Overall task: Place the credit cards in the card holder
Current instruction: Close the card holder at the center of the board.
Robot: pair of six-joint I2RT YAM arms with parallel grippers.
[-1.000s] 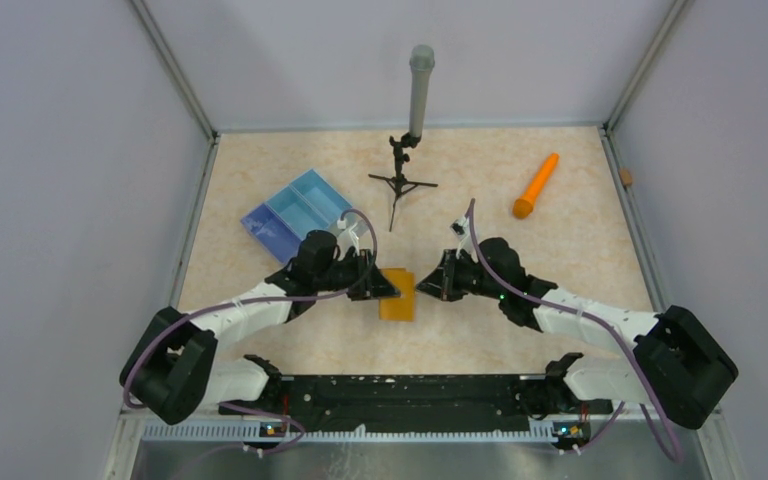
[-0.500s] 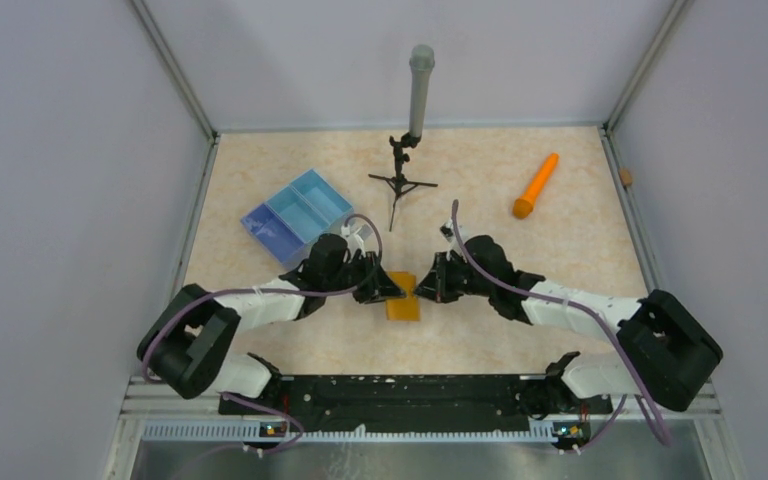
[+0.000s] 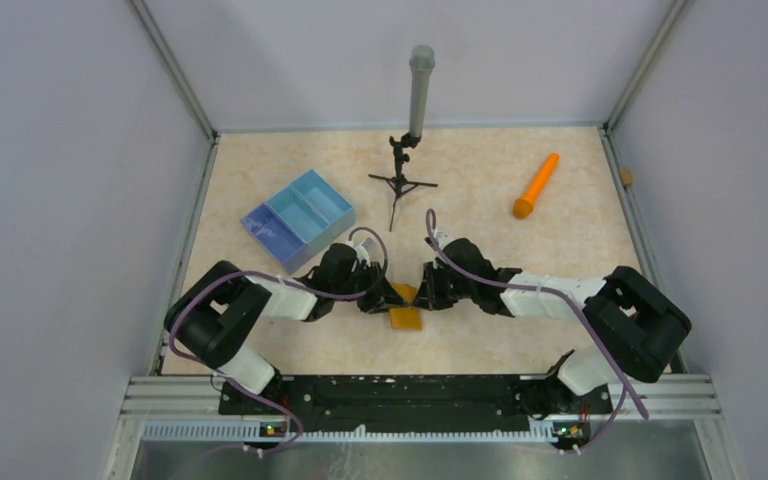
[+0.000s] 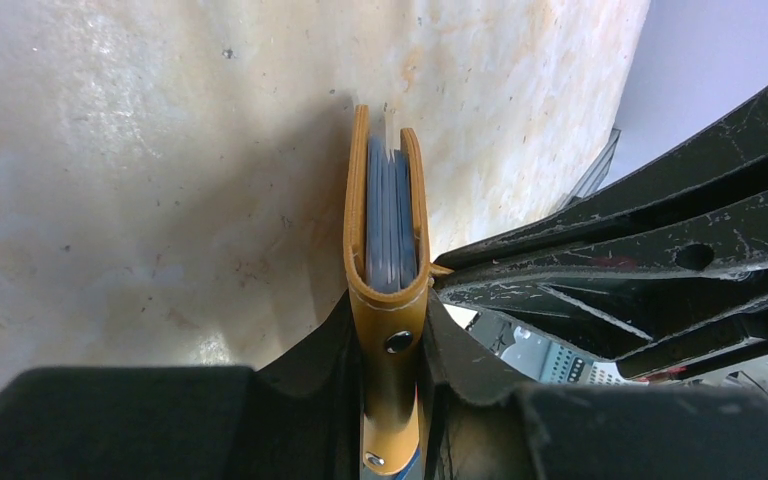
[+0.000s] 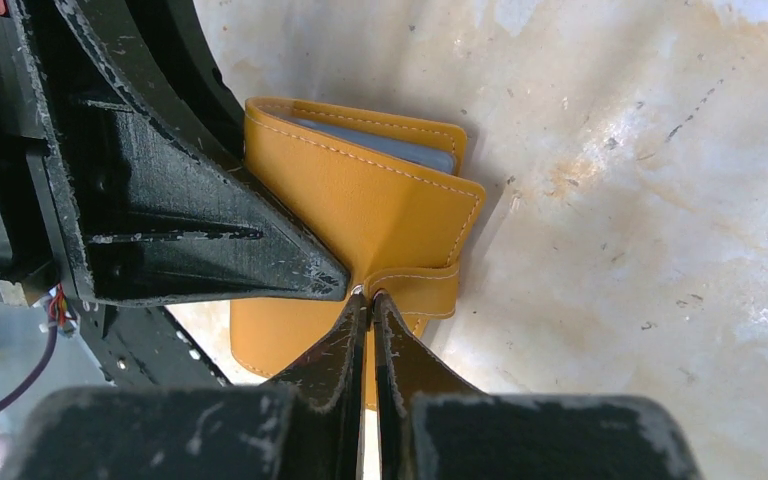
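Note:
The mustard-orange card holder (image 3: 406, 312) is folded and is held low over the table between both grippers. My left gripper (image 3: 384, 298) is shut on it near its spine; in the left wrist view the card holder (image 4: 388, 345) sits squeezed between my fingers (image 4: 305, 365). Bluish-grey credit cards (image 4: 391, 215) show edge-on inside its fold, one pale edge sticking out at the far end. My right gripper (image 3: 423, 294) is shut on the card holder's snap tab (image 5: 422, 288), fingertips (image 5: 400, 340) pinched together. The card holder's cover (image 5: 360, 195) fills the middle of the right wrist view.
A blue divided tray (image 3: 298, 217) lies at the back left, close to my left arm. A tripod stand with a grey tube (image 3: 417, 110) stands at the back centre. An orange cone-shaped stick (image 3: 536, 186) lies at the back right.
Both grippers have moved together with the card holder toward the near edge, and both arms have folded in lower. The card holder still looks about as wide from above.

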